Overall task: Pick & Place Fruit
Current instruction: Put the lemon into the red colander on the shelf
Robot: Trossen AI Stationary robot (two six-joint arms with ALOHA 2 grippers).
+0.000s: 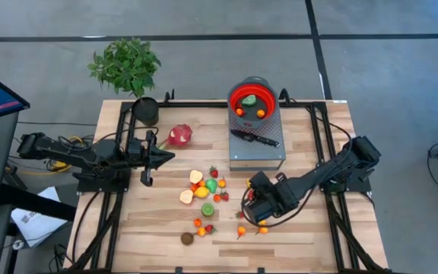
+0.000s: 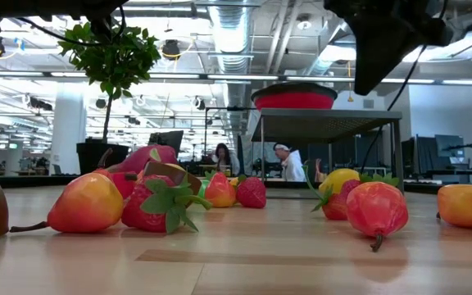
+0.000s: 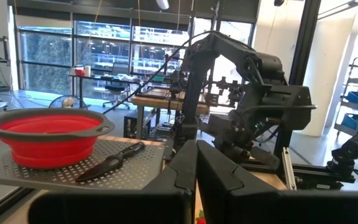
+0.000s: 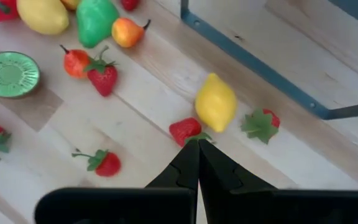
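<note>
Right gripper (image 4: 197, 146) fingers pressed together, empty, hovering well above a strawberry (image 4: 185, 130), lemon (image 4: 215, 102) beside it. Risk, judging: descending closed would knock the fruit away instead of gripping.

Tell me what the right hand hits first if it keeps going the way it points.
Probably the small red toy strawberry well below the shut right hand, with the yellow plastic lemon right behind it; depth is unclear.
</note>
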